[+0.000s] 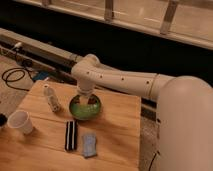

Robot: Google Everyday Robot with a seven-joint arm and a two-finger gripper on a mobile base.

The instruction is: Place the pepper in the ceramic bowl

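The ceramic bowl, green inside with a darker rim, sits near the middle of the wooden table. My gripper hangs straight down over the bowl, its tip well above the green inside. It is shut. The white arm reaches in from the right and bends down to it. The reddish-brown pepper shows on both sides of the gripper's tip.
A small white bottle stands left of the bowl. A white cup is at the table's left edge. A black-and-white striped block and a blue packet lie in front of the bowl. Cables lie on the floor at left.
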